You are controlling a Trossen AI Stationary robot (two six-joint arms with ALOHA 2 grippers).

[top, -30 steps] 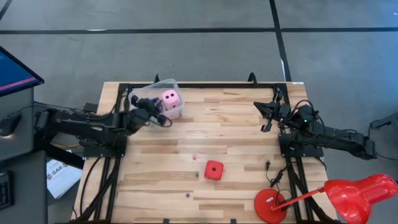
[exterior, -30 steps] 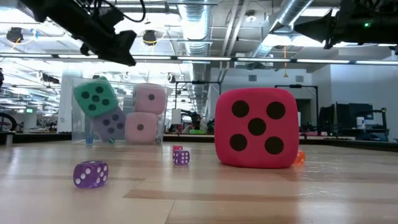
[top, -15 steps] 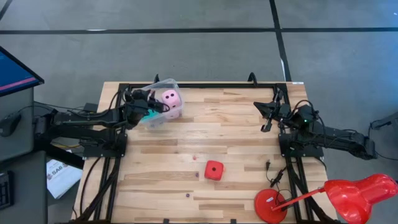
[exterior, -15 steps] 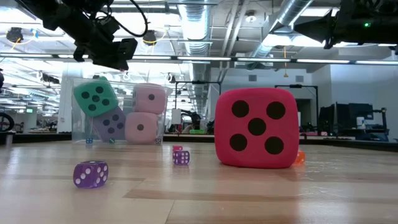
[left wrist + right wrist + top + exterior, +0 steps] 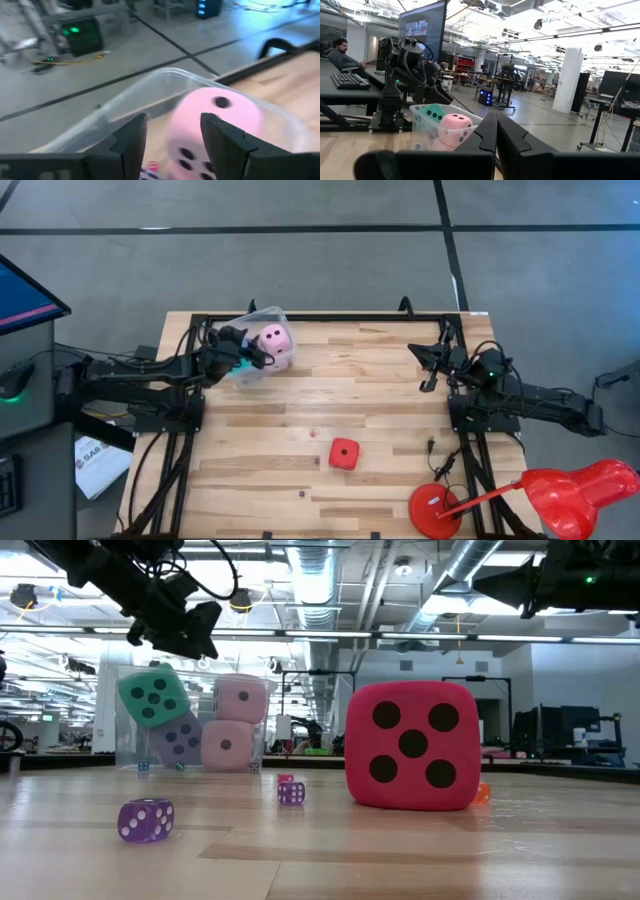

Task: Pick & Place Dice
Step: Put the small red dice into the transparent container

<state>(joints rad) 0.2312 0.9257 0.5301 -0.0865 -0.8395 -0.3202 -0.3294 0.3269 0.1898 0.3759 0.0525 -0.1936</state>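
Left fingers (image 5: pixel 220 145) parted above tub (image 5: pixel 262 316); no writing legible.

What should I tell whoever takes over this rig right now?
Left gripper: open, empty, above the clear tub.
Right gripper: shut, parked at the table's right side.
Done: cyan die, violet-blue die and two pink dice are in the tub.
Left: red die sits on the table, middle front.

Red die (image 5: pixel 344 452), dark pips, mid-table near several small dice. Two pale pink dice (image 5: pixel 237 721) stacked; cyan die (image 5: pixel 154 696) tilted atop violet-blue die (image 5: pixel 180 740), beside them, far-left corner.
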